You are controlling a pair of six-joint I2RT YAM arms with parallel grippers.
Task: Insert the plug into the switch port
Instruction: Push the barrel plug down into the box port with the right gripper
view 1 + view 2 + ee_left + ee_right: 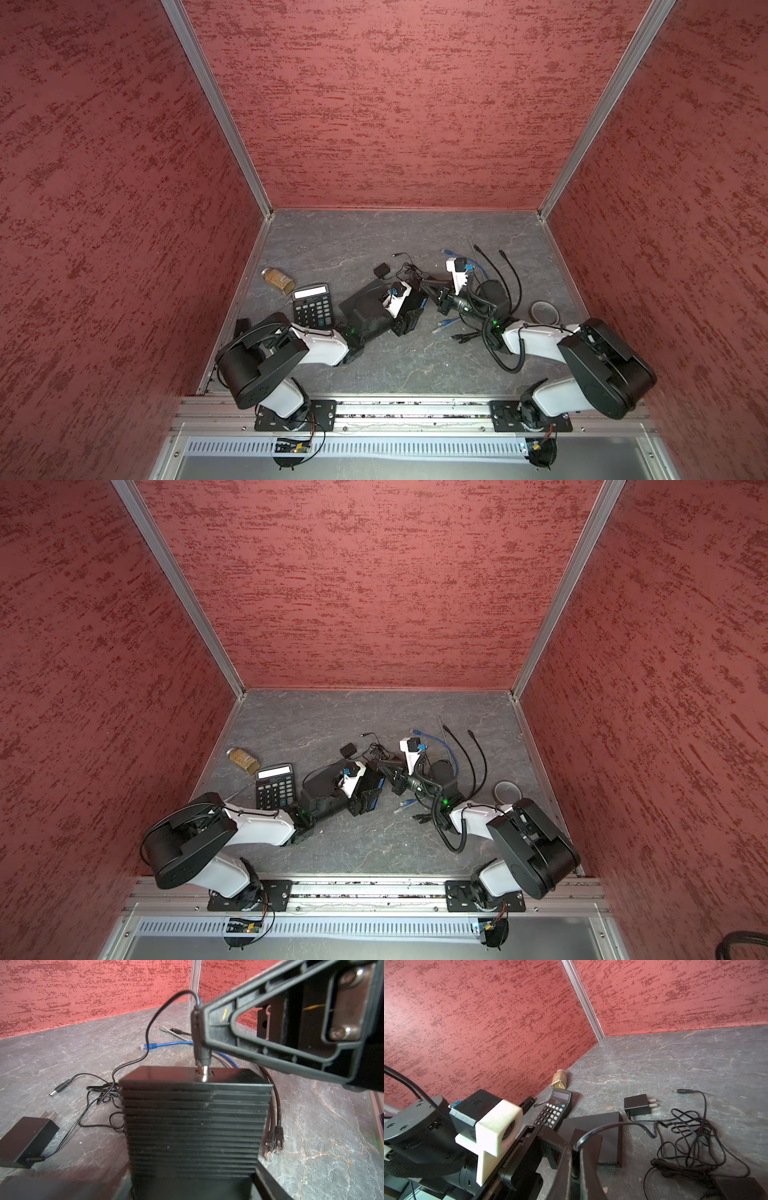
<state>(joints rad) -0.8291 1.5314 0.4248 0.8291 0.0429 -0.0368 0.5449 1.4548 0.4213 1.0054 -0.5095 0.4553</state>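
Note:
The switch [195, 1126] is a black ribbed box held on end, with my left gripper [193, 1184] shut on its lower part; in both top views it shows at mid-table [409, 309] [370, 792]. My right gripper [202, 1028] [576, 1159] is shut on the black barrel plug [202, 1053]. The plug's metal tip [204, 1073] sits at the port on the switch's upper end face, and part of the metal shows above that face. The plug's thin black cable [148, 1028] loops away to the table. In a top view the right gripper [428, 286] reaches in from the right.
A calculator [312, 305] and a spice jar [277, 279] lie at the left. A power adapter [382, 271], a loose barrel plug [59, 1089], blue network cables [478, 266] and black cables [513, 274] lie behind. A tape roll [544, 311] sits at the right. A flat black box [610, 1138] lies beside the switch.

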